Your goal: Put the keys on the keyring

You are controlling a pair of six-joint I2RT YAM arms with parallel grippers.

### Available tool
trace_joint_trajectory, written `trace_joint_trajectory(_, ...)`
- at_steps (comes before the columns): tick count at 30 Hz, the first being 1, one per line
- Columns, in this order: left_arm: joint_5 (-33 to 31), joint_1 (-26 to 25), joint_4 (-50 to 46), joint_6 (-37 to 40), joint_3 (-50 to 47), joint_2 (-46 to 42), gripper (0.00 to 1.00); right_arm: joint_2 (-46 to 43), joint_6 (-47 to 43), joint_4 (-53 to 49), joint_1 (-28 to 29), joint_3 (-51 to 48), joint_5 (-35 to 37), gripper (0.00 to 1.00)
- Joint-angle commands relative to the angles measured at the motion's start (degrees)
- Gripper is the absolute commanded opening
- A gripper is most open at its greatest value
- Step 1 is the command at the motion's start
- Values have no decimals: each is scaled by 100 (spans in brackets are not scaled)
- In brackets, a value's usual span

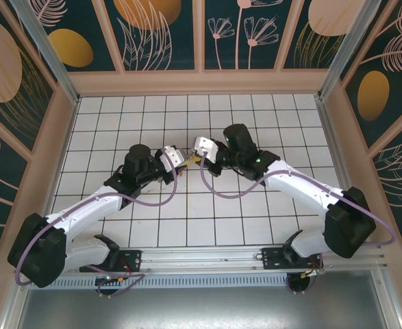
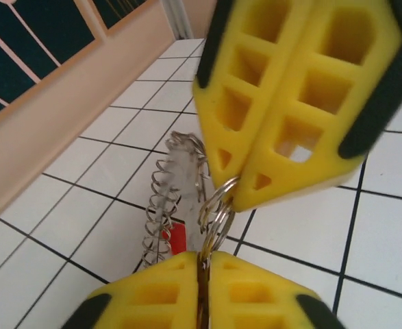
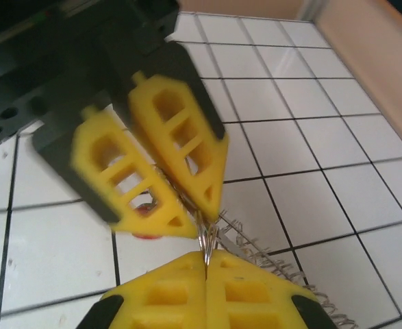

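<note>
Metal keyring [image 2: 213,214] clamped in right hand [image 2: 233,200]; other edge inside left hand [image 2: 202,260].

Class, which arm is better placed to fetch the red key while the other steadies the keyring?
Left, probably. The red key is right by the left gripper, while the right gripper is shut on the keyring and could hold it steady.

The white tiled table [image 1: 187,226] has a coiled wire spring [image 2: 161,205] hanging above it.
</note>
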Motion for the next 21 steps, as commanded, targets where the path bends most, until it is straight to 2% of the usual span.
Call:
trace_joint_trajectory(1,175,39,721,-960,218,-4,26,-376,1065,1539,96,-548,367,0)
trace_joint_trajectory(3,290,48,874,-1091,127,-97,38,-401,880,1534,88,-588,353,0)
trace_joint_trajectory(8,664,132,675,-999,189,-291,45,-398,377,1115,-23,-521,71,0)
trace_joint_trajectory(11,929,471,474,-1299,447,-271,47,-547,-169,952,-135,-649,-325,0)
trace_joint_trajectory(13,1454,768,384,-1398,630,-223,47,-670,-553,971,-212,-787,-485,0)
trace_joint_trajectory(14,1790,886,284,-1257,715,-202,46,-735,-725,965,-304,-833,-627,0)
trace_joint_trajectory(17,2702,919,-641,67,1013,-117,42,-871,-1065,941,-665,-887,-1249,0)
trace_joint_trajectory(19,3019,918,-1101,900,1064,-64,40,-939,-1233,913,-853,-867,-1618,0)
trace_joint_trajectory(21,3077,922,-865,1017,998,-10,40,-972,-1353,876,-1037,-804,-1994,0)
